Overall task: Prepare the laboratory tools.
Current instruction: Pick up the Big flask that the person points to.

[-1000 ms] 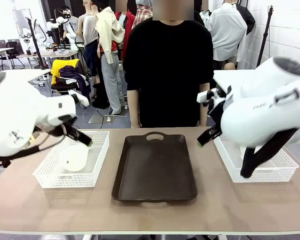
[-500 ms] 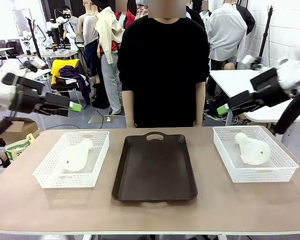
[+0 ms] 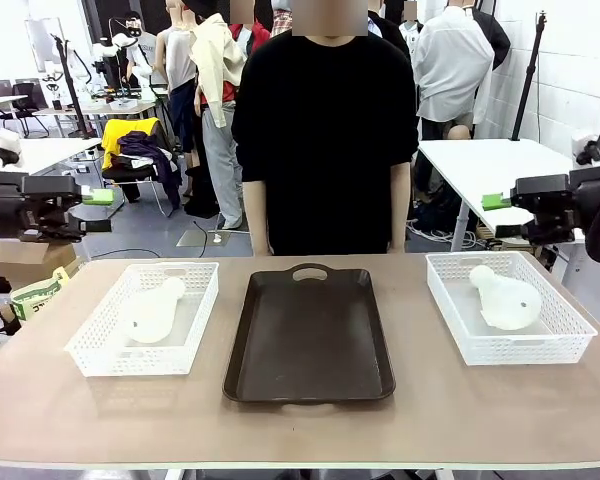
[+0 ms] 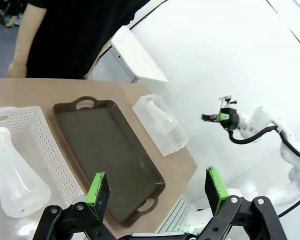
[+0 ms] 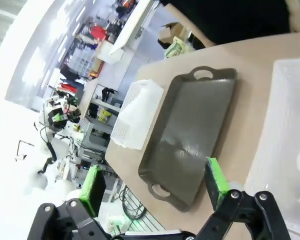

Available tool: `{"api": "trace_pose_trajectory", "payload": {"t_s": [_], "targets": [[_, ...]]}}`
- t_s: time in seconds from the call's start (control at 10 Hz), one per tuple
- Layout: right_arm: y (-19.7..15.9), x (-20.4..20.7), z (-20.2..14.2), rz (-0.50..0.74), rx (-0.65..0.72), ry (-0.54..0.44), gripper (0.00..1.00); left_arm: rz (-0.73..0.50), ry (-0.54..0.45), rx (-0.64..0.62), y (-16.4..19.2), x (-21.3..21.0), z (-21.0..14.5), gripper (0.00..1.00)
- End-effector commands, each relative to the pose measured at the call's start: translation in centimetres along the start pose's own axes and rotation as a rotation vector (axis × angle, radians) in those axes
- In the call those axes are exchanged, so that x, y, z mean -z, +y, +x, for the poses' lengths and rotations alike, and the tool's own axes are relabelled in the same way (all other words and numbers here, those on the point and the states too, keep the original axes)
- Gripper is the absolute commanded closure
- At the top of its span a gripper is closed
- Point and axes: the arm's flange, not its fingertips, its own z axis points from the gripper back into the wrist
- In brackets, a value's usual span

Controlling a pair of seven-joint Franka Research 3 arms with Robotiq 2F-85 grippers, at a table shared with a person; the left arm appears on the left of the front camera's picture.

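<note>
The left pincer [image 4: 156,185] and right pincer [image 5: 154,184] hang wide open, empty, above the ends of the desk [image 3: 300,430]. The left flask [image 3: 152,312] lies in the left basket [image 3: 130,362], the right flask [image 3: 505,298] in the right basket [image 3: 520,348], with the tray [image 3: 310,340] between.

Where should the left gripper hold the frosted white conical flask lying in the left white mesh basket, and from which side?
Probably the narrow neck, from above. The flask lies on its side, neck toward the person; the wide body looks too broad for the jaws, and the basket walls block the sides.
</note>
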Motion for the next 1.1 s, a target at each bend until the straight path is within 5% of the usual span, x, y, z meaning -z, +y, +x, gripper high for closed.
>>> {"api": "trace_pose_trajectory", "payload": {"t_s": [0.0,1.0], "targets": [[-0.7,0.9,0.6,-0.013,0.034,0.032,0.00,-0.011,-0.044,-0.082,-0.2,-0.2,-2.5,0.00],[-1.0,1.8,1.2,0.081,0.075,0.123,0.00,-0.050,0.129,-0.285,1.3,0.2,-3.5,0.00]]}}
